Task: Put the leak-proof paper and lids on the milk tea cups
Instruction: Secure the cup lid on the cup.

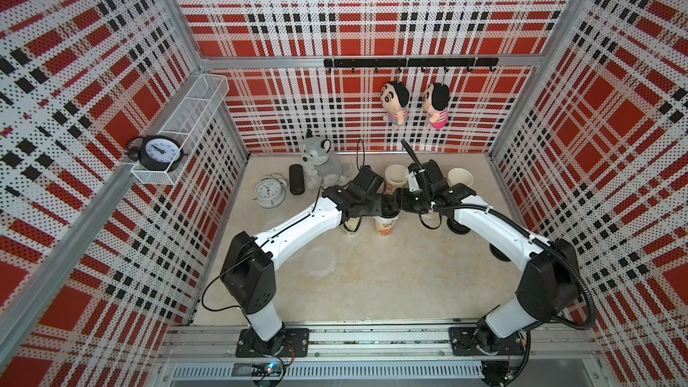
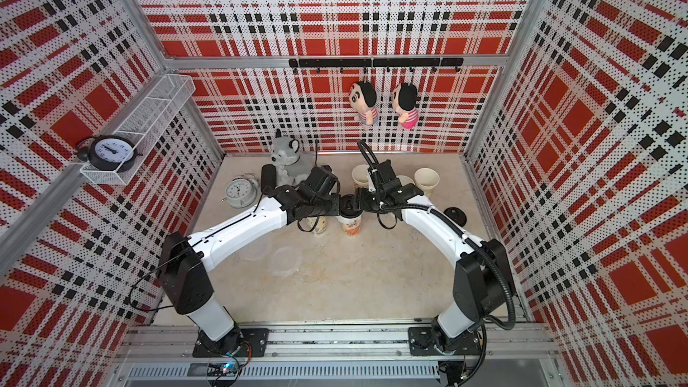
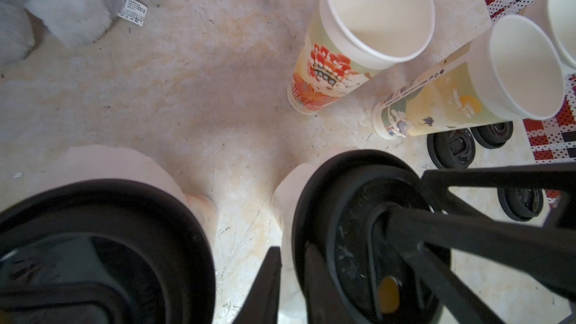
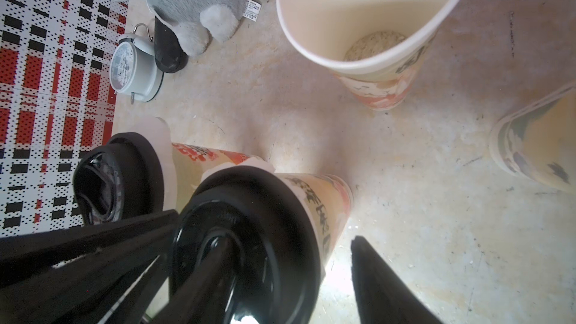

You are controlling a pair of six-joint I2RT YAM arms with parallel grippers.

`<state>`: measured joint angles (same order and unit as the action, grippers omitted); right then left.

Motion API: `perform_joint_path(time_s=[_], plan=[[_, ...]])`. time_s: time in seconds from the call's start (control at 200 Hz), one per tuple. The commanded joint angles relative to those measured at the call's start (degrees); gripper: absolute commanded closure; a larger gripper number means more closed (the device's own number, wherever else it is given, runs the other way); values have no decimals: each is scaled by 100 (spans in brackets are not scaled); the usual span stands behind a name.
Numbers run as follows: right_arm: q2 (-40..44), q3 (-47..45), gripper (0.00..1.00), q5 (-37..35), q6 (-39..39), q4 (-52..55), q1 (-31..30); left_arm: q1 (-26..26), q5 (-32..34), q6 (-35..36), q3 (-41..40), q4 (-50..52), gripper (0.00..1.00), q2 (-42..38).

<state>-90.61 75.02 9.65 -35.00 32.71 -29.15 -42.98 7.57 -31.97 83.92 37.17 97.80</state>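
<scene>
Surface: beige tabletop [image 1: 372,284], plaid walls [image 1: 335,13].
Left gripper [image 3: 291,255]: narrow jaws at middle cup's [image 4: 324,210] rim; grip unclear.
Right gripper [image 4: 291,241]: jaws apart, finger [image 4: 212,275] across its lid, gripping nothing.
Milk tea cups [image 3: 330,67]: five; two under black lids [image 3: 352,182], three open behind middle cup.
Leak-proof paper [image 3: 288,188]: whitish translucent skirts under both lids; loose sheets [image 2: 286,260] before middle cup, faint, uncountable.

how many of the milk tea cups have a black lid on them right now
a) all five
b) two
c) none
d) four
b: the left wrist view shows black lids on just two, while the three open cups behind them have none.
</scene>
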Motion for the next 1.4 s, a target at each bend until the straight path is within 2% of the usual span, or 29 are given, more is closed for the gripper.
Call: perform_joint_path(time_s=[0.0, 0.21, 0.691, 0.892, 1.207, 1.398], plan=[[-271, -199, 37, -121, 99, 361, -30, -136, -147, -1, -494, 476, 80, 237], [-317, -233, 37, -104, 69, 333, -30, -252, -27, -74, -880, 473, 81, 279], [-309, -304, 38, -111, 42, 346, -41, -465, 128, -223, -1110, 326, 81, 383], [-300, -322, 38, -121, 38, 336, -39, -424, 174, -68, -400, 521, 76, 445], [-369, -233, 38, -165, -6, 376, -52, -222, 361, 416, 1594, 1046, 72, 950], [-399, -104, 38, -209, -10, 478, -82, -97, 435, 573, 2091, 1273, 71, 948]])
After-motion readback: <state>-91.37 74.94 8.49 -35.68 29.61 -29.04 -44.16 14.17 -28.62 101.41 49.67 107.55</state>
